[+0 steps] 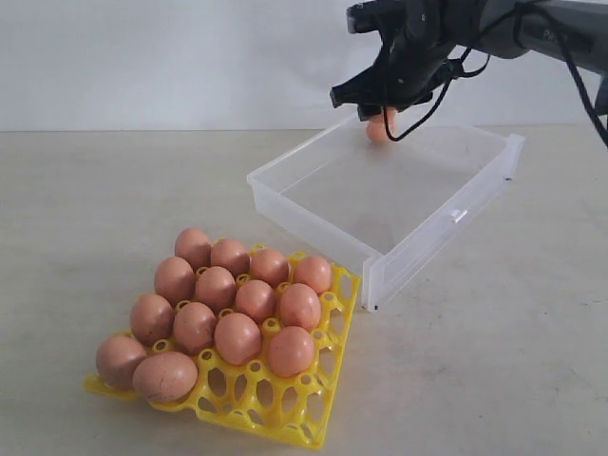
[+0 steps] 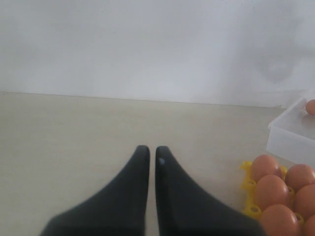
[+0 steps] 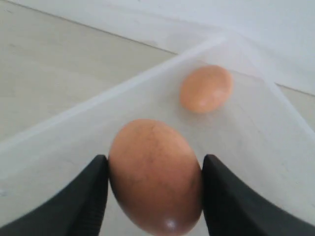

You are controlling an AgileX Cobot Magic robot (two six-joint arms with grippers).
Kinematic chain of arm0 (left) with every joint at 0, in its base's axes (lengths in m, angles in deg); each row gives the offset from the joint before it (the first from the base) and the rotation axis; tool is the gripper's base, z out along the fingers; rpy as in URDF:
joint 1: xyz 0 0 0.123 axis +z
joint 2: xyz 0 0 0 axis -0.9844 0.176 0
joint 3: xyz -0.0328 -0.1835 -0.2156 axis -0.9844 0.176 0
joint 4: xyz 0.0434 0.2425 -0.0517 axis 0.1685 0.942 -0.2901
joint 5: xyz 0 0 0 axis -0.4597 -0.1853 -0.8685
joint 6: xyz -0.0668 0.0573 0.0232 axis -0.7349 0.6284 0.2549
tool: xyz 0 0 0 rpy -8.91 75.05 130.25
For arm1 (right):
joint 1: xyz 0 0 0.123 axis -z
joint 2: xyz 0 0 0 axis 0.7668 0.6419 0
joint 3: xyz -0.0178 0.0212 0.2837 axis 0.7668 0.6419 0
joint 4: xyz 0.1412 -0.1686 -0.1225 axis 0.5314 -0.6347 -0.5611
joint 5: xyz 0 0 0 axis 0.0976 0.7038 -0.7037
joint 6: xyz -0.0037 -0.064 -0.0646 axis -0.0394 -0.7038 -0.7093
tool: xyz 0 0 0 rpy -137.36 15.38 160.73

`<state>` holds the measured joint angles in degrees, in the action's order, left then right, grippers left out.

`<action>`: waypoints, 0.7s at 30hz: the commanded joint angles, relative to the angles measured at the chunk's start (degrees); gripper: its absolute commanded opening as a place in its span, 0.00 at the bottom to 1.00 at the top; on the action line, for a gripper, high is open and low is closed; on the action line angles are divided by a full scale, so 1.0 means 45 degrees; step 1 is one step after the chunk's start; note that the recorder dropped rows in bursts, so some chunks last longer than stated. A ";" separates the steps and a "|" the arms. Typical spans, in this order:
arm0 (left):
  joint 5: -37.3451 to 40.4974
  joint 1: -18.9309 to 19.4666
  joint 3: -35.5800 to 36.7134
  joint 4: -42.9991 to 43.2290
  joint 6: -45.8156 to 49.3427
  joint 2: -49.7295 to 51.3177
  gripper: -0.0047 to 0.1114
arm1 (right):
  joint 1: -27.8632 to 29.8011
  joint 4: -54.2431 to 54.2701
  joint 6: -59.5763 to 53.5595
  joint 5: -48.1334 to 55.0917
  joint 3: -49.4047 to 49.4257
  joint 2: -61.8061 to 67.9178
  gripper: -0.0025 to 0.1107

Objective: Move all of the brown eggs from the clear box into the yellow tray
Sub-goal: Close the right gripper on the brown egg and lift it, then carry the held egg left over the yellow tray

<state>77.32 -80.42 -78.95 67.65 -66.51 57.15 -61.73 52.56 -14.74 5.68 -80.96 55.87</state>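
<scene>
Your left claw (image 2: 152,153) sits high over the pale desk (image 1: 494,361), fingers together with only a sliver between them and nothing in them. It is out of this play, though it is parked just beside the bright yellow plastic egg tray (image 1: 329,366).

The tray is packed with smooth orange-brown eggs (image 1: 237,337), row on row. The empty cups (image 1: 275,404) run along its near edge, on the side facing the box.

Moving right, you have the shallow clear plastic box (image 1: 313,223), its floor almost bare.

And here is the action: your right claw (image 3: 155,160) hangs above the box's far corner, clamped on one brown egg (image 3: 152,196). The fingers pinch its broad middle, and its long axis runs along them, so by my reading it hangs end-down for a cup. A second brown egg (image 3: 205,88) lies loose on the box floor just beyond it.

What matters for your next move is this: from the right claw, those free cups lie down and to the left across the box's near wall. This is the right arm's carry, so I'd clear the wall first.
</scene>
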 commanded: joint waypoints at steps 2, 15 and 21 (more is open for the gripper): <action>-0.0058 0.0070 0.0032 -0.0012 0.0006 -0.0044 0.08 | -0.0470 0.0296 0.0209 -0.3136 0.3333 -0.1939 0.02; -0.0058 0.0070 0.0032 -0.0012 0.0006 -0.0044 0.08 | -0.0470 -0.1529 0.6575 -1.8702 1.8360 -0.8548 0.02; -0.0058 0.0070 0.0032 -0.0012 0.0006 -0.0044 0.08 | -0.0470 -0.8032 1.0661 -2.2245 1.9436 -0.8217 0.02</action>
<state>77.32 -80.42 -78.95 67.65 -66.51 57.15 -63.86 28.19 26.03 -84.97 6.02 18.48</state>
